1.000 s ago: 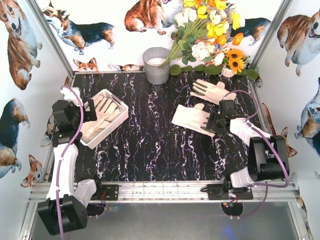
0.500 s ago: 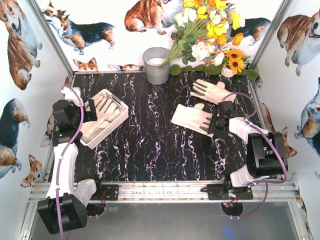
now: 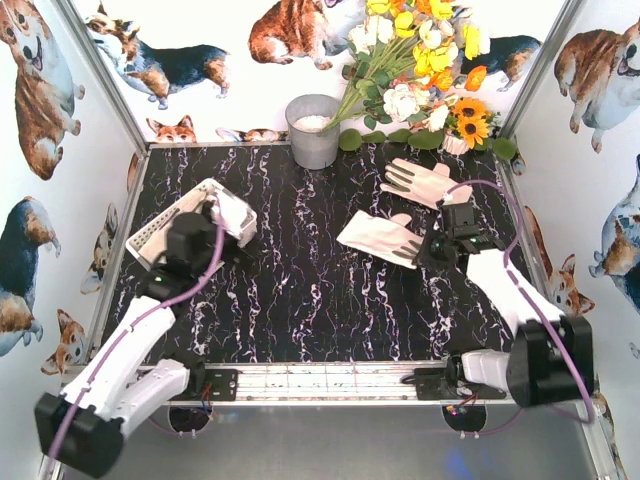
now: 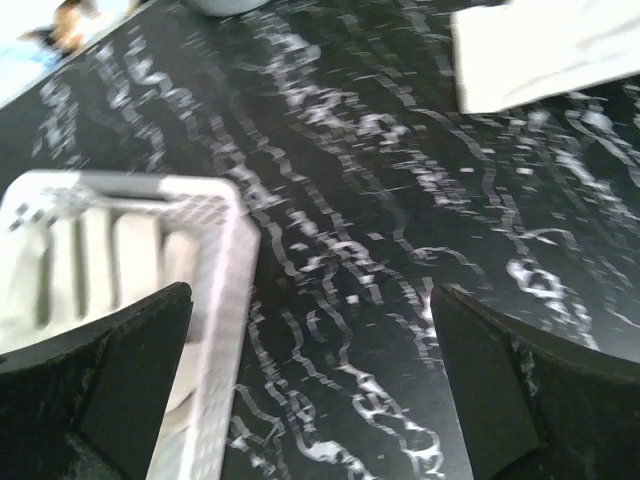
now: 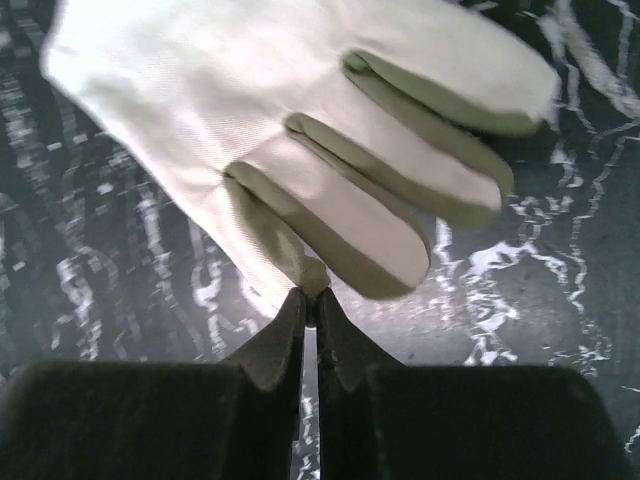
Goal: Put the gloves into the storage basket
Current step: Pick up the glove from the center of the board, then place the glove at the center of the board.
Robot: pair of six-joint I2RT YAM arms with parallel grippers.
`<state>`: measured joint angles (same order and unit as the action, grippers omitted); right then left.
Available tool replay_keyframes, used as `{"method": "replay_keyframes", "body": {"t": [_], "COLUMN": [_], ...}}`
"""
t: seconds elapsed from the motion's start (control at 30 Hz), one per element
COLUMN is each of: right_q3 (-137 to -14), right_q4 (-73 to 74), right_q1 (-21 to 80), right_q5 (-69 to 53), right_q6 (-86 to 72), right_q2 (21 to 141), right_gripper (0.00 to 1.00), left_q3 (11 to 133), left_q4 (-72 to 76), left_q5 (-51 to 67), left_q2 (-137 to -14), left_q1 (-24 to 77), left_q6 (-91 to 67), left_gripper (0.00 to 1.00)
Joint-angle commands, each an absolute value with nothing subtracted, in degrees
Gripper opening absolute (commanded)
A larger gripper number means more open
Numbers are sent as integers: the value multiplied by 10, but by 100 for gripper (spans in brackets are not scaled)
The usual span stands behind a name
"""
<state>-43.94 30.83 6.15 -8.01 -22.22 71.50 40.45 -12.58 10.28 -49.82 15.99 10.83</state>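
Note:
A cream-white glove point(image 3: 380, 235) lies flat on the black marble table, right of centre. My right gripper point(image 3: 434, 250) is shut on the tip of one of its olive-edged fingers; the right wrist view shows the jaws pinching that fabric tip point(image 5: 312, 290) below the glove's palm point(image 5: 250, 110). A second glove point(image 3: 425, 180) lies further back. The white slotted storage basket point(image 3: 150, 232) sits at the left with a glove point(image 4: 95, 265) inside. My left gripper point(image 3: 222, 243) hovers wide open and empty by the basket's right rim point(image 4: 225, 270).
A grey metal bucket point(image 3: 313, 130) stands at the back centre. A bunch of artificial flowers point(image 3: 420, 80) leans beside it at the back right. Corgi-printed walls close the table on three sides.
My right gripper has shut on the glove's fingertip, and the glove has slid slightly left. The left arm has swung from the basket's left side to its near right side.

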Motion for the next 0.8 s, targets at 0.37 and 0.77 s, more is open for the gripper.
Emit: {"method": "replay_keyframes", "body": {"t": [0.37,0.77], "right_q3": [-598,-633], "right_q4": [444,503], "right_q1": [94,97], "right_q5": [-258,-288], "right_q6": [-239,-208], "right_q2": [583,519], "right_gripper": [0,0], "left_q3": [563,615], "left_q4": [31,120], "left_q5": [-64,-47], "left_q2": [-761,-896], "left_q1": [597,615], "left_q6": [128,172], "left_gripper": [100,100]}}
